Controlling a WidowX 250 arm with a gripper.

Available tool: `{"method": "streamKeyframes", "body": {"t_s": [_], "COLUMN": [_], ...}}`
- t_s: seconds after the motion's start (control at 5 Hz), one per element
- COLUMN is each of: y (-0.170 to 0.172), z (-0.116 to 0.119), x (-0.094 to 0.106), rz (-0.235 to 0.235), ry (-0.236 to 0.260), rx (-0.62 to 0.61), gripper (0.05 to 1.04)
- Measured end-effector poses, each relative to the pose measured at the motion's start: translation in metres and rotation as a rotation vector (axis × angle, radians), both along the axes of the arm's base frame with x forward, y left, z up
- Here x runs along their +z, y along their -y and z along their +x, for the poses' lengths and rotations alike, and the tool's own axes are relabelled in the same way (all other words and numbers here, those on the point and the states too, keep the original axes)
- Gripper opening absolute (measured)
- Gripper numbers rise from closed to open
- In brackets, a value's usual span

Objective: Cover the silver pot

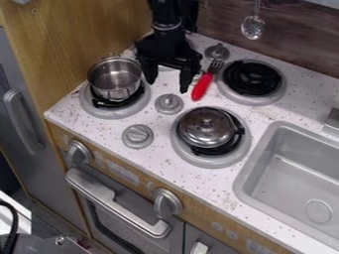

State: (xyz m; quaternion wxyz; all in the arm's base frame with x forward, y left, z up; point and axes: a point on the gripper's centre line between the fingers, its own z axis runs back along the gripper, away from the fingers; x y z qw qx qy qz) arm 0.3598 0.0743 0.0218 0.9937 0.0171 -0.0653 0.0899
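The black gripper (167, 82) hangs over the back of the stove top, its two fingers spread apart with nothing between them. To its left, the open silver pot (116, 79) stands upright on the front-left burner, its inside visible. A round silver lid (206, 127) with a knob on top rests on the burner at the front right, to the right of and nearer the camera than the gripper.
A fork with a red handle (201, 87) lies just right of the gripper. Grey knobs (169, 103) stand between the burners. The back-right burner (252, 78) is bare, and a grey sink (299, 171) lies at the right. A slotted spoon (252, 27) hangs on the back wall.
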Motion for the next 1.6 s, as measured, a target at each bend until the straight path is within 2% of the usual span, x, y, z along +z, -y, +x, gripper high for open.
{"method": "streamKeyframes", "body": {"t_s": [0.2, 0.4, 0.6, 0.8, 1.0, 1.2, 1.4, 1.6], "y": [0.001, 0.022, 0.044, 0.055, 0.057, 0.058, 0.058, 0.057], "z": [-0.006, -0.005, -0.001, 0.005, 0.004, 0.006, 0.017, 0.019], "x": [-0.015, -0.027, -0.038, -0.042, -0.052, -0.059, -0.062, -0.064], "rz": [-0.009, -0.014, -0.025, -0.026, -0.003, -0.015, -0.014, -0.011], "ry": [-0.044, -0.065, -0.067, -0.045, -0.068, -0.067, 0.013, 0.018], "rx": [0.000, -0.018, -0.052, -0.043, -0.038, -0.018, 0.024, 0.030], "gripper": [0.998, 0.998, 0.998, 0.998, 0.998, 0.998, 0.998, 0.949]}}
